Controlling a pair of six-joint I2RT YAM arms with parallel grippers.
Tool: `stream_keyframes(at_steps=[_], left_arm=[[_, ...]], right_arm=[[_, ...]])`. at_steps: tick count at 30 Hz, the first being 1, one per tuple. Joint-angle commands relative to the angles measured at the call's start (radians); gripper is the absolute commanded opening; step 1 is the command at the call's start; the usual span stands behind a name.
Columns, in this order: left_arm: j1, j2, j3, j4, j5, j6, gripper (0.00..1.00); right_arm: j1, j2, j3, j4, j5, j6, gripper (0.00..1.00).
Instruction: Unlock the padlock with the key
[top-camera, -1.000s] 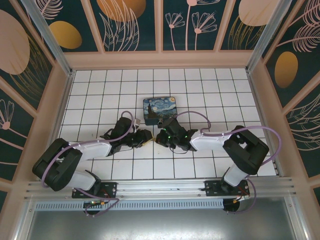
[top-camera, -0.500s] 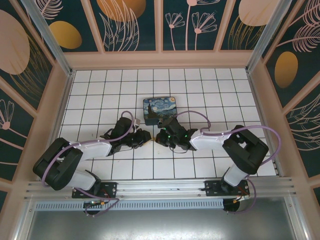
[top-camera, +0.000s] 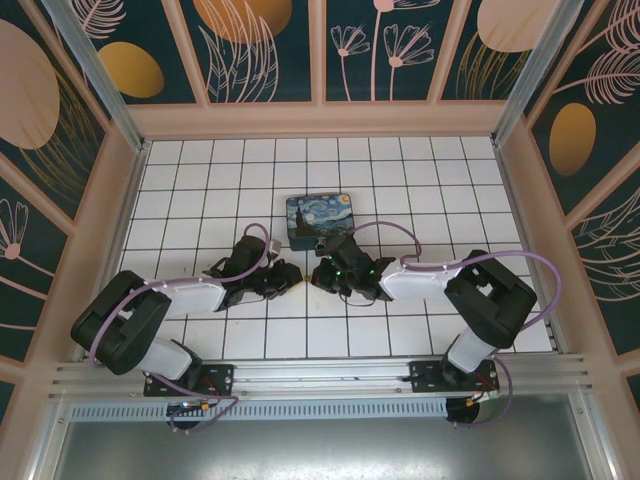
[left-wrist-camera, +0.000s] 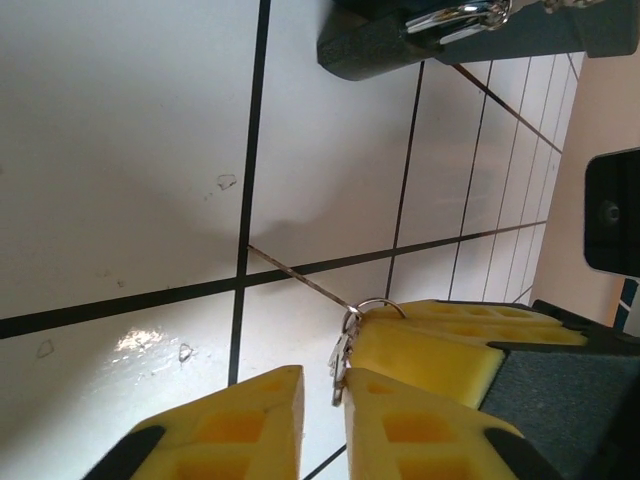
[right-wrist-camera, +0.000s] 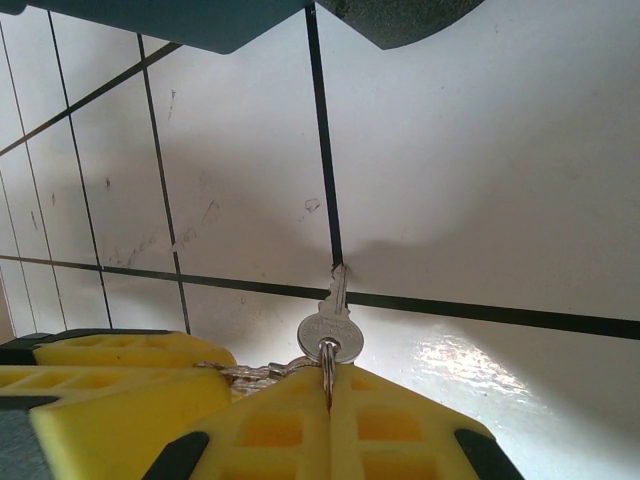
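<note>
Silver key (right-wrist-camera: 331, 325) hangs by its ring (right-wrist-camera: 326, 352) from the right gripper (right-wrist-camera: 328, 388), whose fingers are pressed together on the ring. Key tip touches the white table (right-wrist-camera: 480, 150) at a grid line. Left gripper (left-wrist-camera: 322, 390) has just slid in beside it and narrowed to a slit; can't tell if it pinches anything. Looks like a regrip or handover, unlocking not begun.

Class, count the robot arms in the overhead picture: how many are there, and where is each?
2. The left arm reaches in from the near left, the right arm from the near right; both end just short of the box. None looks hidden.
</note>
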Motion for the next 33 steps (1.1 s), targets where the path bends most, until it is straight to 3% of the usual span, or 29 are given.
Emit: stream_keyframes(at_steps=[1, 7, 13, 20, 27, 33], left_arm=[[-0.003, 0.015, 0.012, 0.019, 0.000, 0.015, 0.14], [-0.001, 0.020, 0.016, 0.016, -0.003, 0.019, 0.06], [0.000, 0.010, 0.028, 0.000, -0.001, 0.044, 0.00], [0.007, 0.038, 0.080, -0.006, 0.057, 0.097, 0.00], [0.007, -0.012, 0.153, -0.060, 0.159, 0.225, 0.00], [0.007, -0.039, 0.170, -0.052, 0.211, 0.246, 0.00]], right_arm=[[-0.005, -0.008, 0.010, -0.005, -0.006, 0.008, 0.00], [-0.005, -0.006, 0.013, -0.005, -0.010, 0.005, 0.00], [-0.011, -0.025, -0.001, -0.012, -0.004, 0.001, 0.24], [-0.052, -0.143, -0.072, 0.002, -0.010, -0.056, 0.33], [-0.177, -0.276, -0.153, 0.118, -0.217, -0.307, 0.35], [-0.270, -0.313, -0.222, 0.261, -0.446, -0.401, 0.34]])
